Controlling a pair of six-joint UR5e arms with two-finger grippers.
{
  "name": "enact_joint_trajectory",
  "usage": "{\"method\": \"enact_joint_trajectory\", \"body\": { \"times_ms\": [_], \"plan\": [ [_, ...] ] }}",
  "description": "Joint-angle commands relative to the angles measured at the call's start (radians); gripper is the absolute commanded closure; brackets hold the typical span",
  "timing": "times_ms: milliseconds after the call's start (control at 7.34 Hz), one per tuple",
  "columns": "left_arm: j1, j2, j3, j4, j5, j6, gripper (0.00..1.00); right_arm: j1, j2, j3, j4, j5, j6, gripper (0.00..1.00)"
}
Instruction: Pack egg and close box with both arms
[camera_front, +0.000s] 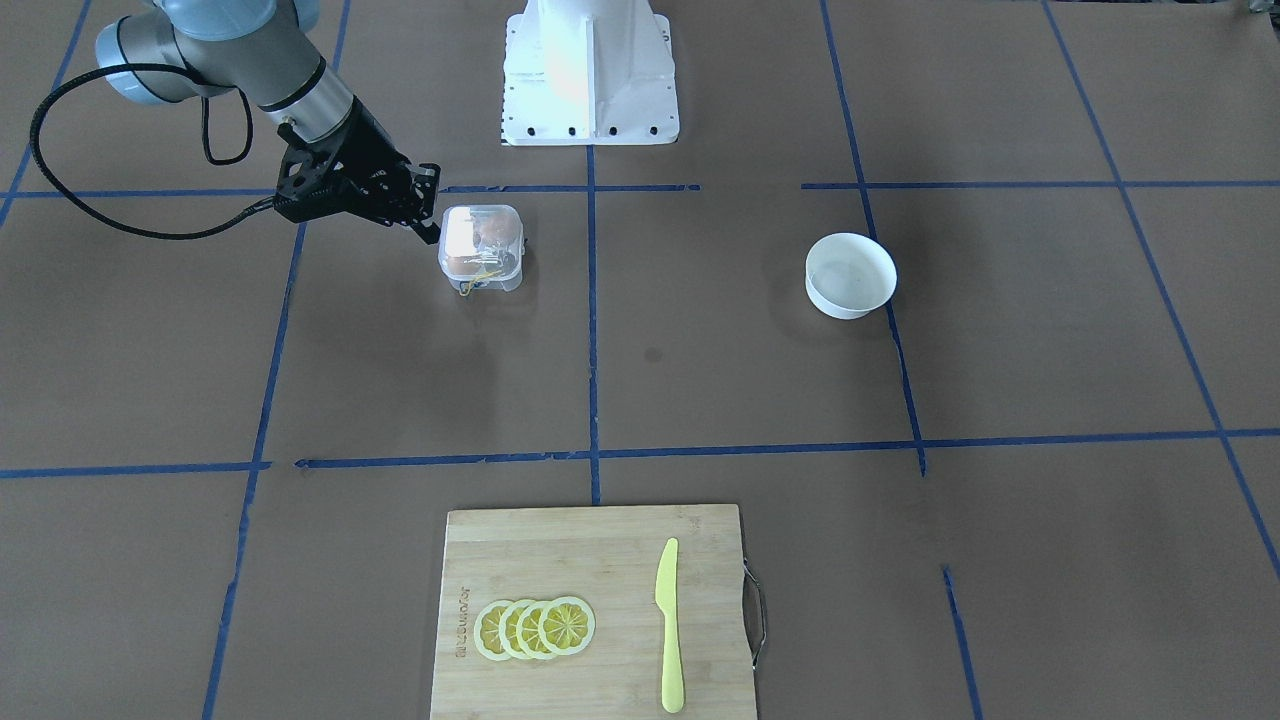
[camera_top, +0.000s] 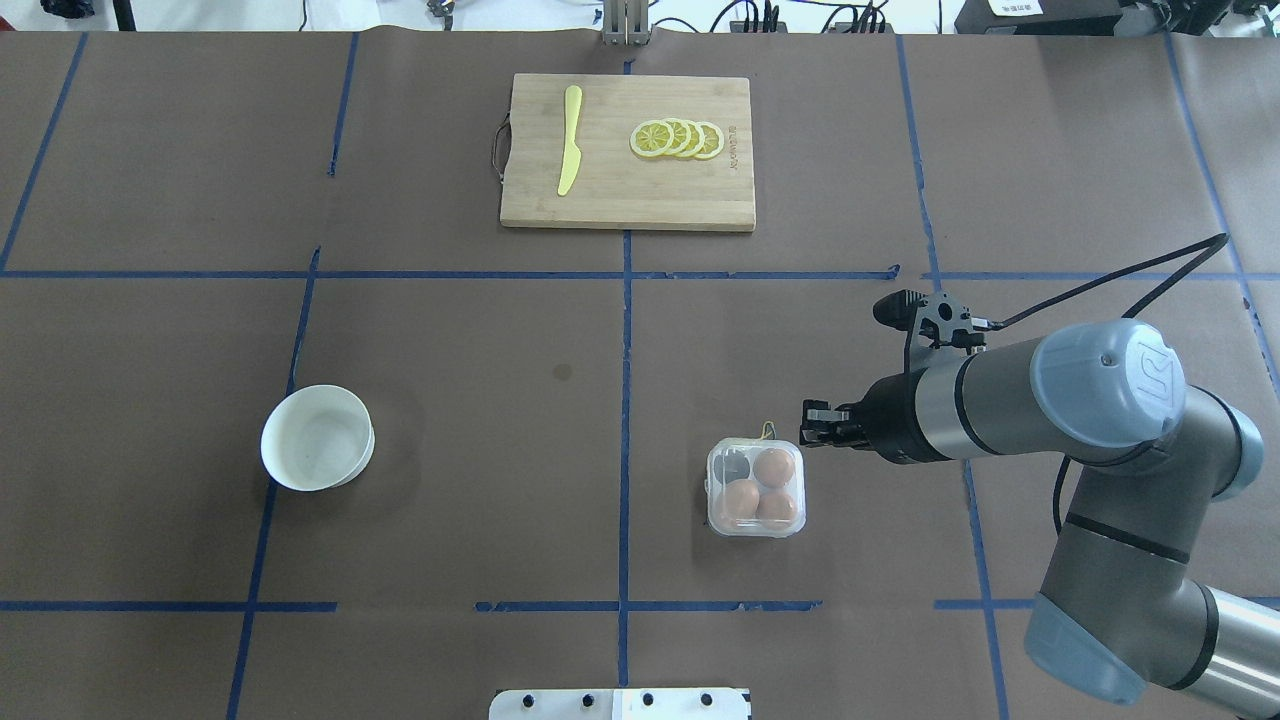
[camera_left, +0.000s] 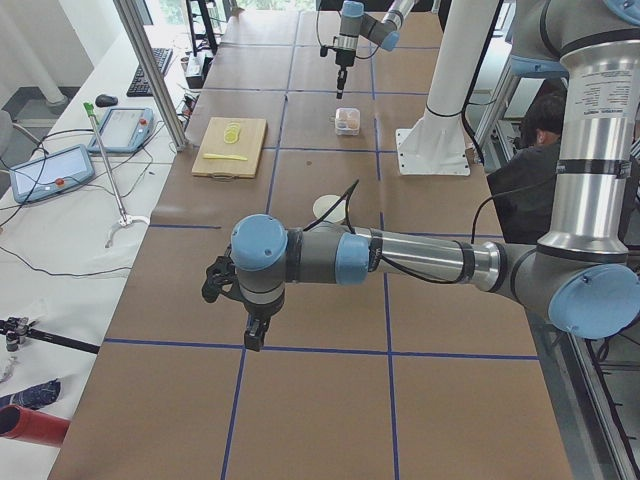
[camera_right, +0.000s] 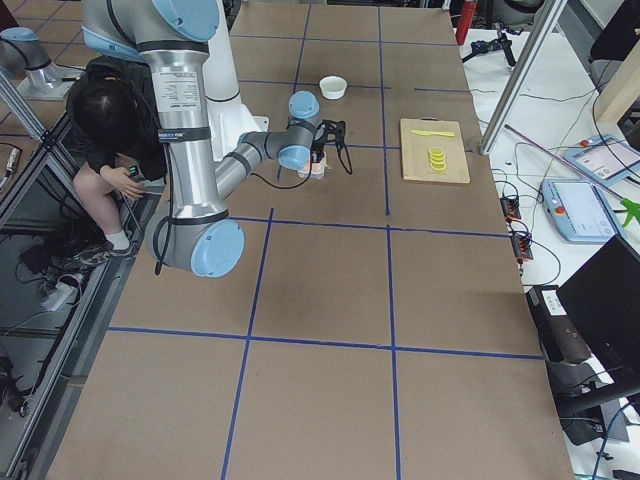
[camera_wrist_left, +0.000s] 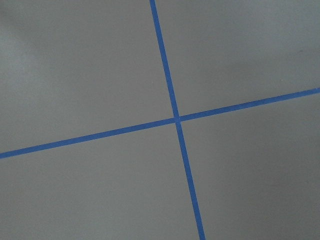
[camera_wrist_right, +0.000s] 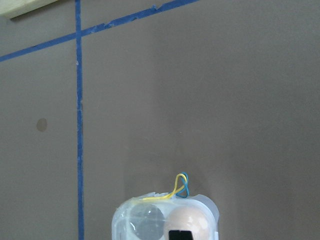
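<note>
The box (camera_top: 755, 487) is a small clear carton whose lid looks down, with a thin yellow band (camera_wrist_right: 180, 187) looped out at its far side. Three orange-brown eggs lie in it, one being the egg (camera_top: 773, 467) at the corner nearest my right gripper; one cell is empty. My right gripper (camera_top: 812, 425) looks shut and holds nothing. It sits just off the box's far right corner (camera_front: 445, 240), and I cannot tell whether it touches. My left gripper (camera_left: 252, 335) shows only in the exterior left view, far from the box, and I cannot tell whether it is open or shut.
A white bowl (camera_top: 317, 437) stands on the left half of the table. A wooden cutting board (camera_top: 700, 200) at the far edge carries a yellow knife (camera_top: 569, 140) and lemon slices (camera_top: 677, 139). The white pedestal base (camera_front: 590, 70) is at the near edge.
</note>
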Motion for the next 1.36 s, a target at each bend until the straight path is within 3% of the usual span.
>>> {"method": "enact_joint_trajectory", "body": {
  "times_ms": [0, 272, 545, 681, 953, 1089, 1225],
  "plan": [
    [0.0, -0.002, 0.0, -0.002, 0.002, 0.005, 0.0, 0.045, -0.052, -0.014, -0.013, 0.018, -0.047, 0.91],
    [0.003, -0.002, 0.006, -0.02, 0.003, 0.008, 0.0, 0.176, -0.16, -0.018, -0.064, 0.097, -0.255, 0.91],
    [0.012, 0.002, 0.009, -0.018, 0.009, 0.008, 0.0, 0.403, -0.278, -0.071, -0.07, 0.241, -0.585, 0.9],
    [0.012, 0.008, 0.011, -0.02, 0.011, 0.008, 0.0, 0.542, -0.307, -0.148, -0.07, 0.309, -0.775, 0.89],
    [0.012, 0.04, 0.012, -0.015, 0.012, 0.008, 0.0, 0.805, -0.308, -0.326, -0.133, 0.348, -1.157, 0.88],
    [0.014, 0.062, 0.012, -0.017, 0.012, 0.008, 0.0, 0.885, -0.292, -0.368, -0.214, 0.343, -1.316, 0.8],
    [0.014, 0.07, 0.012, -0.017, 0.012, 0.008, 0.0, 0.937, -0.289, -0.368, -0.293, 0.343, -1.386, 0.33]
  ]
}}
